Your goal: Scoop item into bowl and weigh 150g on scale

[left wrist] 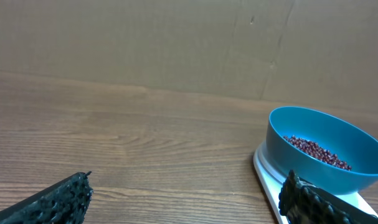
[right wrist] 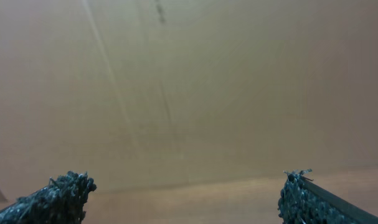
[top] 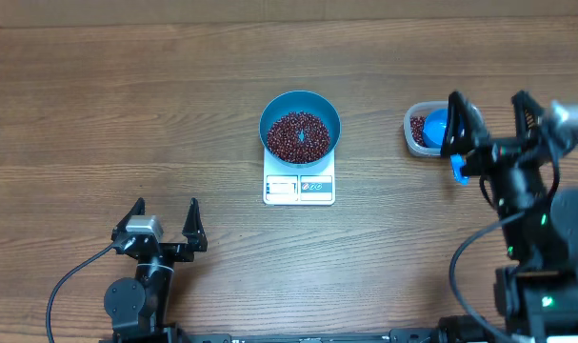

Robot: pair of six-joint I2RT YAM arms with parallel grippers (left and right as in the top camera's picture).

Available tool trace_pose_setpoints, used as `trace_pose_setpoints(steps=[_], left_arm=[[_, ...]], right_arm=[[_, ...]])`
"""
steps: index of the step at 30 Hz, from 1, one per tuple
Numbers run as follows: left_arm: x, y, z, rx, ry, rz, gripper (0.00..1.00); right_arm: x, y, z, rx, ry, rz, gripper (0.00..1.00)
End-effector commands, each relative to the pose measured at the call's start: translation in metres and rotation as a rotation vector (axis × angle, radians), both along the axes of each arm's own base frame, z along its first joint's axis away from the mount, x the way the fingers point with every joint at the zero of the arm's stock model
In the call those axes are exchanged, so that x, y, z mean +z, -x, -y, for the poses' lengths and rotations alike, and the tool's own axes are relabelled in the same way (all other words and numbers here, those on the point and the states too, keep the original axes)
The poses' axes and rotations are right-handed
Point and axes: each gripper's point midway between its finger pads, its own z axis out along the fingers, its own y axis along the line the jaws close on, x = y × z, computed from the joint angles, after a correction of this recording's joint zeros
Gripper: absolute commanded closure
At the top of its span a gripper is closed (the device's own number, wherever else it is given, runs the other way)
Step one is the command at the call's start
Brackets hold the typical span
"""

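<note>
Now, both my grippers are spread wide, and neither one holds anything. My left gripper (top: 167, 206) is well above the table (top: 98, 95), and its two fingers (top: 139, 208) stand far apart with only bare wood between them. Ahead of these fingers and off to their right is the blue bowl (top: 269, 116). It sits on the white scale (top: 299, 189) and covers the far part of it, so the display strip at the edge nearer to me is in view. Inside the bowl lie the beans (top: 299, 135), a dark red-brown heap that covers the bottom. The left wrist view, past my left gripper (left wrist: 187, 186), shows the bowl (left wrist: 313, 165) just beyond my right-hand finger (left wrist: 307, 200). The beans (left wrist: 316, 151) lie well below its rim, and a corner of the scale (left wrist: 266, 173) looks out under it.

My right gripper (top: 488, 97) is well to the right of the bowl. Just beside its left finger (top: 455, 119), on the side toward the bowl, is a clear tub (top: 408, 122) with more beans in it, and a blue scoop (top: 435, 124) lies in the tub. From above, this finger partly covers the scoop, but they do not touch. In the right wrist view my right gripper (right wrist: 185, 182) points at a plain brown wall (right wrist: 195, 93), which fills the wide gap between its fingers (right wrist: 58, 198).
</note>
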Motion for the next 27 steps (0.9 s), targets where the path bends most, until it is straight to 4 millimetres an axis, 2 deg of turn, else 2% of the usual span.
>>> trace_pose_setpoints(steps=[1, 6, 11, 19, 23, 27], left_arm=[[0.000, 0.000, 0.000, -0.004, 0.009, 0.003, 0.00], [0.000, 0.000, 0.000, -0.004, 0.009, 0.003, 0.00], [0.000, 0.000, 0.000, -0.004, 0.009, 0.003, 0.00], [0.000, 0.000, 0.000, -0.004, 0.009, 0.003, 0.00], [0.000, 0.000, 0.000, -0.004, 0.009, 0.003, 0.01], [0.000, 0.000, 0.000, -0.004, 0.009, 0.003, 0.00]], right_arm=[[-0.012, 0.014, -0.004, 0.028, 0.003, 0.092, 0.00], [-0.035, 0.028, -0.004, 0.028, 0.001, 0.202, 0.00], [-0.070, 0.046, -0.003, 0.026, 0.000, 0.270, 0.00], [-0.112, 0.053, -0.001, 0.018, -0.001, 0.248, 0.00], [-0.139, 0.059, 0.001, 0.005, 0.003, 0.222, 0.00], [-0.151, 0.061, 0.008, -0.037, 0.017, 0.182, 0.00]])
